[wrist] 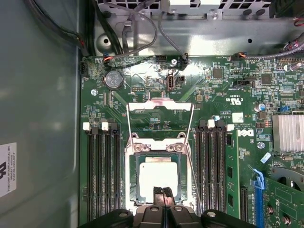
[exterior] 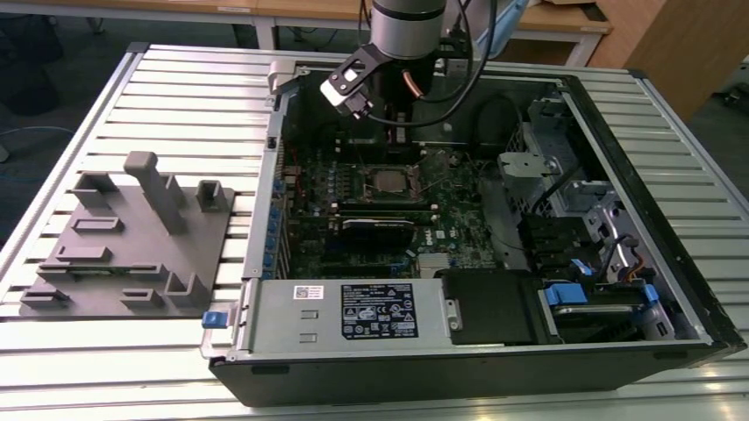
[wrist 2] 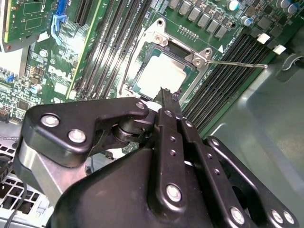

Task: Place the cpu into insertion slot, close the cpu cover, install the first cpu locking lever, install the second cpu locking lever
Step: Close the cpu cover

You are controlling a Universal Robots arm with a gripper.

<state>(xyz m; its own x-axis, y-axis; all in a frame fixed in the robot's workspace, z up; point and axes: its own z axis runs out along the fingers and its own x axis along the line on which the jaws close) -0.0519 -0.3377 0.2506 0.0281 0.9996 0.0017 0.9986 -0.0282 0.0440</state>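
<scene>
Cpu (wrist: 157, 176) is seen seated in the insertion slot (wrist: 138, 183). Its pale metal top shows uncovered, as the cpu cover (wrist: 156, 147) is still raised open.

The exterior view is taken from its left to its right. A grey fixture block (exterior: 117, 237) is found first on the slatted table (exterior: 175, 96). Next comes the open computer case (exterior: 468, 377), laid on its side, with the green motherboard (exterior: 339, 206) inside. The cpu (exterior: 385, 181) is placed near the middle of that board, and the robot arm (exterior: 408, 26) is seen reaching down into the case just beyond it. Further to the exterior view's right, metal drive bays (exterior: 585, 219) are fitted along the case wall.

In both wrist views the gripper (wrist: 162, 192) (wrist 2: 166, 92) is held close over one edge of the insertion slot, with its two fingertips pressed together, tip against tip. Whether the cover is touched cannot be told.

In the second wrist view a thin wire lever (wrist 2: 237, 63) is seen standing out from a corner of the insertion slot, across the black memory slots (wrist 2: 223, 83). In the first wrist view such slots are set on both sides of the insertion slot, and a round coin battery (wrist: 114, 80) is mounted well apart from it on the board.
</scene>
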